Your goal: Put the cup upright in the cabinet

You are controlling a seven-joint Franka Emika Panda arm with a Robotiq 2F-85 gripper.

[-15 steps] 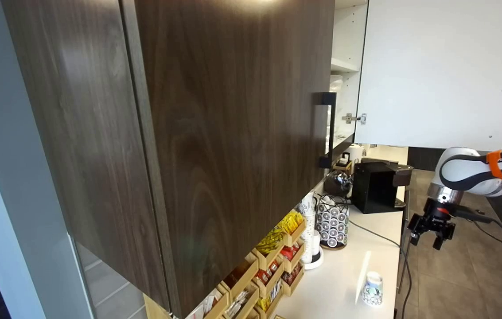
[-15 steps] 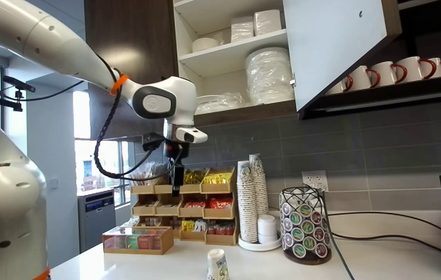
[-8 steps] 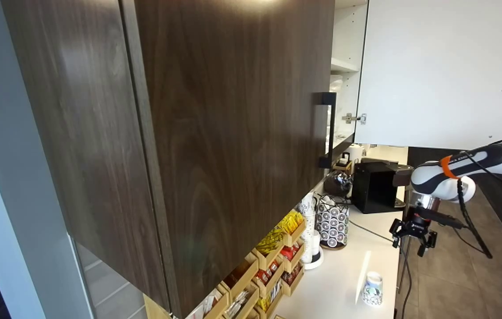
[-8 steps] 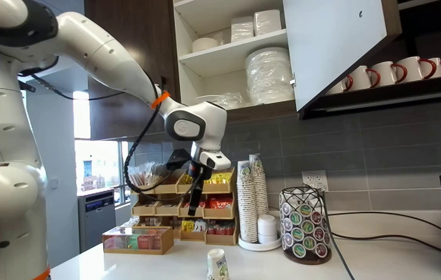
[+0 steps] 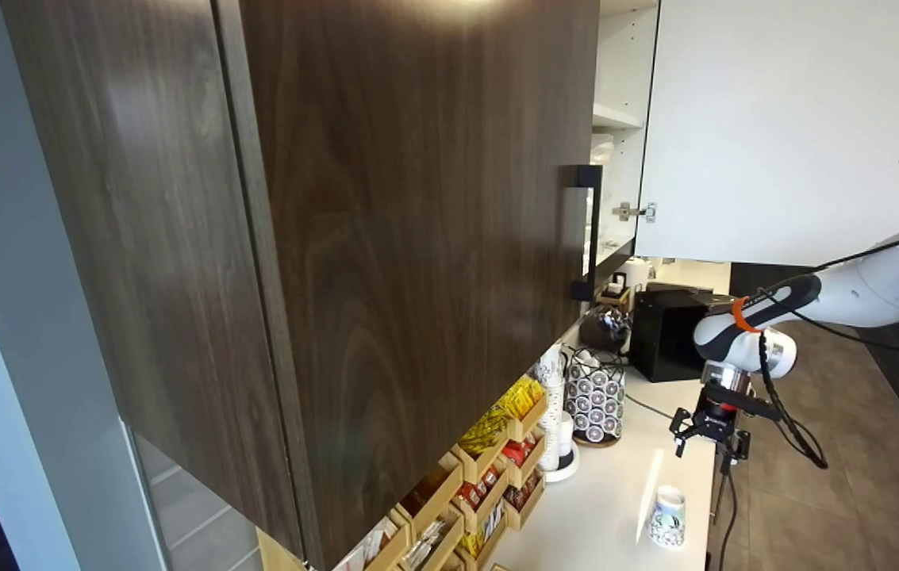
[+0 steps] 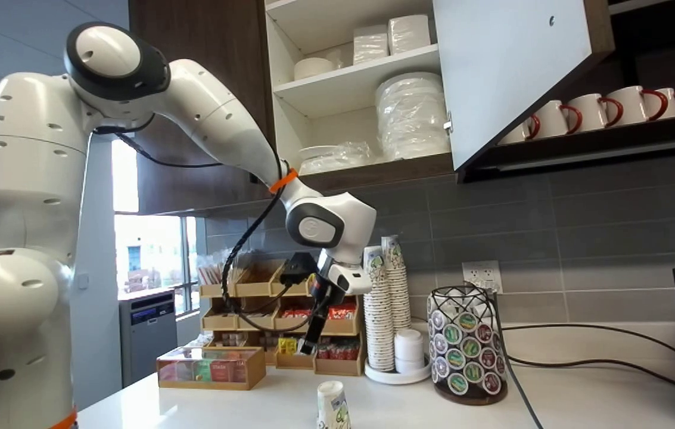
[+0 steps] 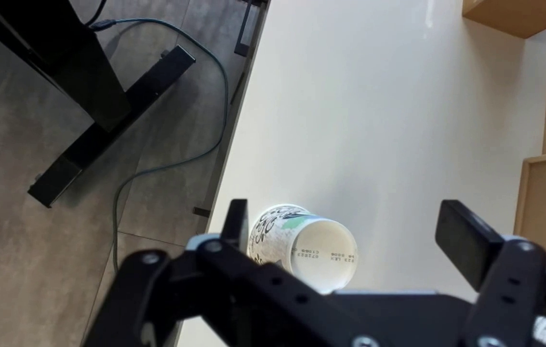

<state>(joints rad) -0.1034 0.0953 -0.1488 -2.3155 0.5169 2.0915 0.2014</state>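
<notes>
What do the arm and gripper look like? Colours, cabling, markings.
Arm: glossy white, rounded, dark grey joint covers, round emblem on one cover, orange band, black braided cable. Gripper: black, angular, two blocky fingers, silver-coloured screw heads.

Cup was white with black squiggles and green patches; cabinet dark brown wood-grain, white inside; gripper black; counter white; mugs white, red-handled.

Cup was noted on the countertop near its front edge; pod rack was located toward the back edge.
</notes>
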